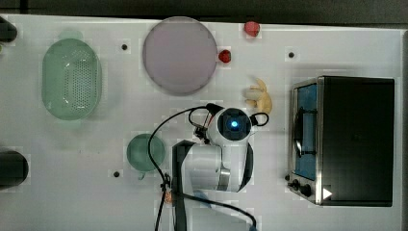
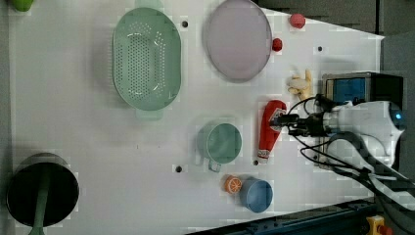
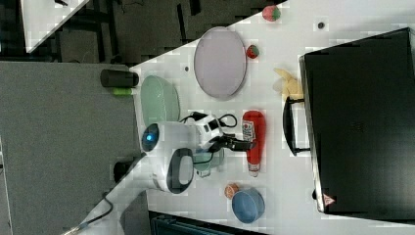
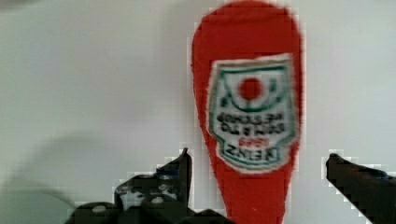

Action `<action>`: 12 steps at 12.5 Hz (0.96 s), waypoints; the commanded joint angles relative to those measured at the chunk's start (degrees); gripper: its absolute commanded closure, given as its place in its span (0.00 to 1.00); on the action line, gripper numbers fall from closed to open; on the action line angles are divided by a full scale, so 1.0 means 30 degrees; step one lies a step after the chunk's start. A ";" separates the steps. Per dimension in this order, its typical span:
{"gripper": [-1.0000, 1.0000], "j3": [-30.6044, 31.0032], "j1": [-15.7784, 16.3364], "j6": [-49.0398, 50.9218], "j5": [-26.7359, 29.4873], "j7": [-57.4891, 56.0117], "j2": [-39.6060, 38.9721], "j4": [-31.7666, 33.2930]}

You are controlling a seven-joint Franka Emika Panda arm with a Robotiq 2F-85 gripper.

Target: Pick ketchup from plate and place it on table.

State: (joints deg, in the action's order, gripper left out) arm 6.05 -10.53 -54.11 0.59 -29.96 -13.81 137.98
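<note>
Gripper [image 4: 257, 161] sat right over the ketchup [image 4: 250, 116], fingers [image 4: 180, 170] spread wide on either side of the bottle's neck, clear white showing between each finger and the red. Released, nothing held.

Ketchup lay flat on the table [image 2: 98, 147], label up. In the left view the ketchup [image 2: 270, 129] was just beside the green cup [image 2: 222, 143], and the gripper [image 2: 288, 123] hung at its upper half. In the right view the ketchup [image 3: 254, 139] lay apart from the plate [image 3: 220, 62], gripper [image 3: 247, 144] at its side.

Plate [image 2: 238, 39] was bare and well apart from the bottle. In the top view the plate [image 1: 180, 55] showed nothing on it; one small red fruit [image 1: 224, 56] sat at its rim on the table, another farther off.

Step, as judged: place looked done, the release being the part in hand. Next move probably called for a straight lift away, keeping the fingers wide so neither nudged or rolled the bottle, and steering clear of the cup and the black oven [image 1: 353, 139].
</note>
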 commanded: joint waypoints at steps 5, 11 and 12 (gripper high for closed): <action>0.00 0.0700 0.0079 0.8363 0.0093 1.0074 0.4987 -0.6859; 0.00 0.0653 0.0072 1.6354 0.0047 1.0230 0.5122 -1.2534; 0.00 0.0617 0.0073 1.6337 0.0031 1.0230 0.5128 -1.2654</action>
State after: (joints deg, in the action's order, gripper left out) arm 7.88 -10.62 -7.27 0.71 -2.34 2.90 99.26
